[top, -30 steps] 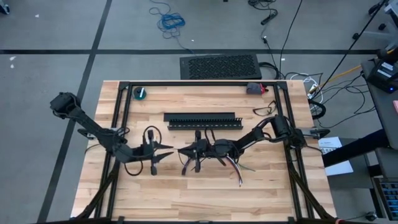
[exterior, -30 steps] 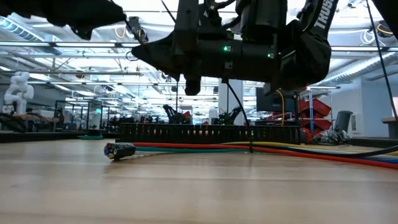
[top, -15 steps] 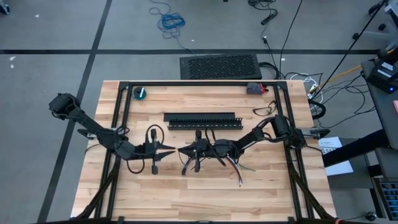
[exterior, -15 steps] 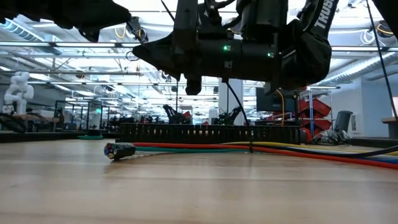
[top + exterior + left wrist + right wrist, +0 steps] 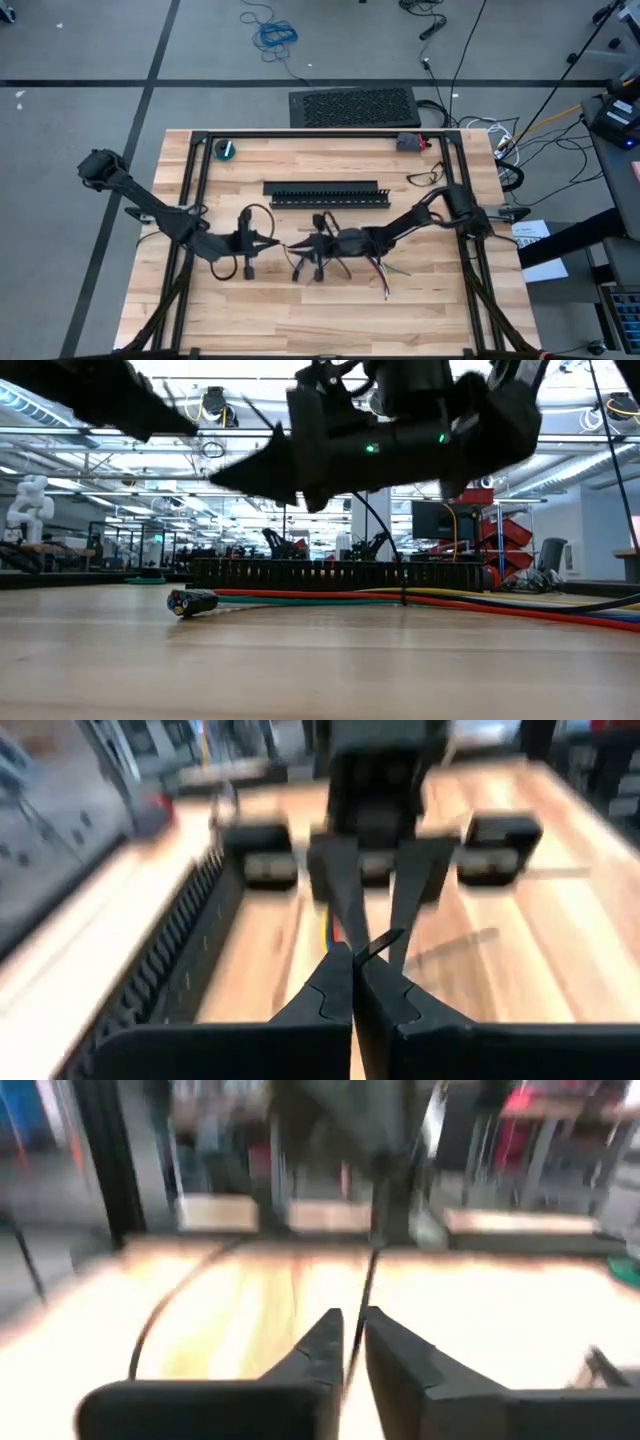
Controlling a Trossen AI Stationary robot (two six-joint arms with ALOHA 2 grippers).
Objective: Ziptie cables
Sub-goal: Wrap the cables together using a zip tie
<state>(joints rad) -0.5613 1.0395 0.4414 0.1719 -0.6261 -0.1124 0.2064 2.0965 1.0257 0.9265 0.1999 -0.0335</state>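
Claws are meeting mid-table: left claw (image 5: 352, 982) is pinching a ziptie (image 5: 378, 942) tip, right claw (image 5: 349, 1342) opening slightly to let go of its strand, likely for threading around cables (image 5: 330, 597)

No legible text, label, brand, number or sign anywhere in these views. Blurred and cut off at the frame's upper edge in the low view: the dark arm housing (image 5: 500, 400) overhead, with no letters readable on it.
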